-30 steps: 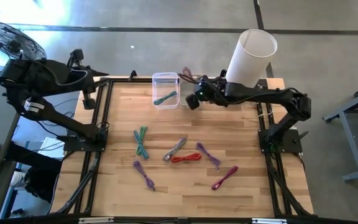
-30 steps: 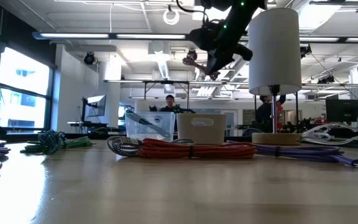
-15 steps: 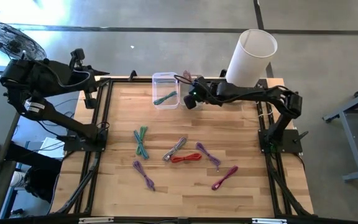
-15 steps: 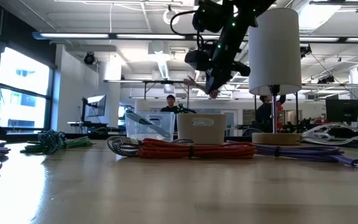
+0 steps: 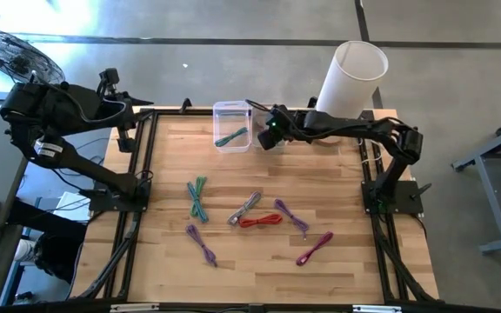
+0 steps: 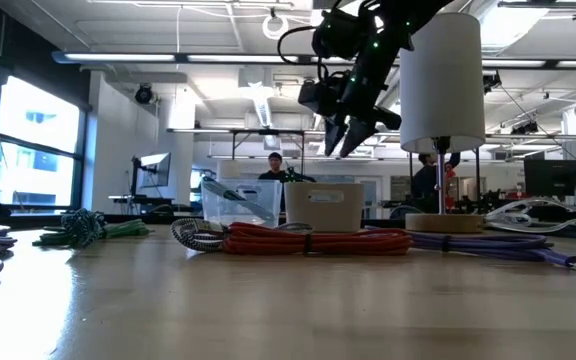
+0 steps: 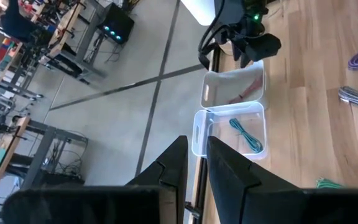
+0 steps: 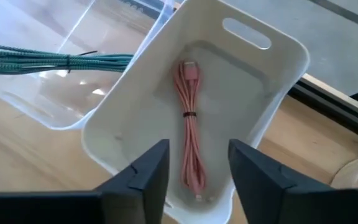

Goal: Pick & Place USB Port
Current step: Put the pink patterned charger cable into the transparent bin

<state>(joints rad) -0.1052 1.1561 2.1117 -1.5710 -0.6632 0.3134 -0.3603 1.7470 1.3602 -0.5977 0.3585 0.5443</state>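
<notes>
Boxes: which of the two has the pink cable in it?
The white box, under the right gripper, holds the pink cable. The clear box beside it holds a teal cable.

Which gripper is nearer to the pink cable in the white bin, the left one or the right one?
The right. The right gripper hangs open directly above the pink cable in the white bin. The left gripper waits far off, beyond the table's left edge.

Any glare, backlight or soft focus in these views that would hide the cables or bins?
Low view: bright windows and ceiling lights leave the right gripper a silhouette, with the near tabletop soft. Right wrist view: pink cable in the white bin is evenly lit, and the clear bin shows small glints.
</notes>
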